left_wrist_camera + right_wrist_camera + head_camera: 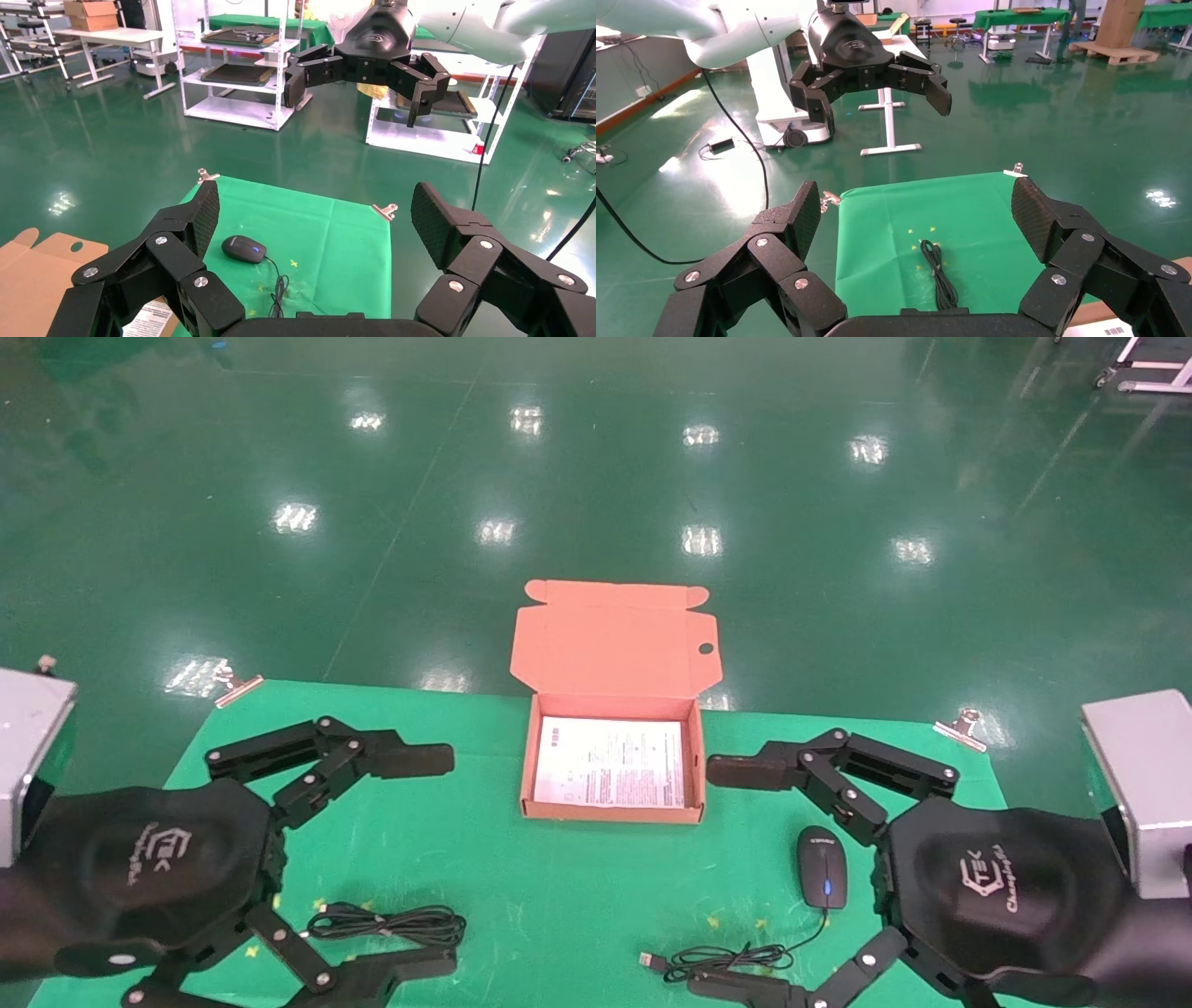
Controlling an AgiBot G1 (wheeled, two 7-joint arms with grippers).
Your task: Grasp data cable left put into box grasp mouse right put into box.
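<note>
The orange-brown box (610, 813) stands open at the table's back middle, lid (615, 640) raised, a printed sheet (610, 761) inside. The data cable (391, 924) lies bundled at the front left, also in the right wrist view (938, 277). The black mouse (821, 866) lies at the front right, its cord and USB plug (717, 960) in front of it; it also shows in the left wrist view (244, 248). My left gripper (438, 862) is open and empty above the cable. My right gripper (724, 877) is open and empty, just right of the mouse.
The green cloth table (559, 896) is held by metal clips at its back corners (237, 686) (964, 727). Shiny green floor lies beyond the back edge. White shelving racks (232, 63) stand far off in the left wrist view.
</note>
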